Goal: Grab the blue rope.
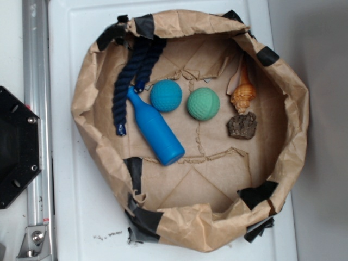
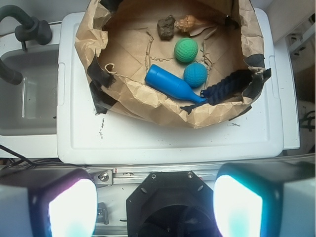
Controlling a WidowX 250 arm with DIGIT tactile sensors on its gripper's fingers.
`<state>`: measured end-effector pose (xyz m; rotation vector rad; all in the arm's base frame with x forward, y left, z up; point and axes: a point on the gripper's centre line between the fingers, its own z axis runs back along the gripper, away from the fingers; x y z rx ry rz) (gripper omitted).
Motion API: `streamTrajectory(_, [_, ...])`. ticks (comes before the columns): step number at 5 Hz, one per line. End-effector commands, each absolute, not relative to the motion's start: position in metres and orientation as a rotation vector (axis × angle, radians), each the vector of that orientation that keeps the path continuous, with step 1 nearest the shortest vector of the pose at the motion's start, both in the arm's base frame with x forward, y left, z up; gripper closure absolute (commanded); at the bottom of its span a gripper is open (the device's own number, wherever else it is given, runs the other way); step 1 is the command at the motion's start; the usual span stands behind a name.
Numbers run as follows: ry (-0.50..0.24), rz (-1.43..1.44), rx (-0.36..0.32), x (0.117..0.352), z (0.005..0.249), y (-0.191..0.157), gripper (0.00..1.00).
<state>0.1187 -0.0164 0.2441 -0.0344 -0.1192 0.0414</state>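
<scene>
A brown paper basin (image 1: 296,117), its rim held with several pieces of black tape, sits on a white plastic surface (image 1: 70,212). Inside it I count six things.

There is one blue rope (image 1: 132,76). It is dark navy, thick and twisted, folded double, and it lies at the left side of the basin in the exterior view. Its fold is up against the paper wall near the rim, and its two ends point down to the floor of the basin. One bright blue end lies just beside the neck of the bottle; the other end lies further down, to the left of the bottle body. In the wrist view the rope (image 2: 228,84) is at the right side, partly hidden behind the paper rim.

There is one bright blue plastic bottle (image 1: 156,130), lying on its side and diagonal. There are two dimpled balls: one teal ball (image 1: 166,96) just beside the bottle, and one green ball (image 1: 203,104) near it, the two apart. There is one orange shell (image 1: 243,92) and, just below it, one dark rough stone (image 1: 242,125).

The claw (image 2: 155,207) is seen only in the wrist view, at the bottom edge. Its two fingers (image 2: 73,210) stand wide apart, released, holding nothing, and well apart from the basin and the rope.
</scene>
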Motion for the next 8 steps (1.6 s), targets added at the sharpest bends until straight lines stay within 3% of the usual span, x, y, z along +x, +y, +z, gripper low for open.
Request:
streamTrajectory(1, [-0.119,0.041,-0.034,0.119,0.244,-0.016,0.0])
streamTrajectory(2, [-0.116,0.219,-0.046,0.169,0.21,0.007,0.0])
streamTrajectory(3, [-0.065,0.331,0.037,0.213,0.18,0.024,0.0])
streamTrajectory(4, [-0.027,0.575,0.141,0.228,0.139,0.048,0.0])
streamTrajectory(5, [0.032,0.79,0.24,0.225,0.11,0.074,0.0])
streamTrajectory(6, [0.053,0.902,0.313,0.222,0.092,0.078,0.0])
streamTrajectory(7, [0.064,0.8,0.28,0.227,0.067,0.076,0.0])
streamTrajectory(8, [0.075,0.741,0.319,0.228,0.052,0.078,0.0])
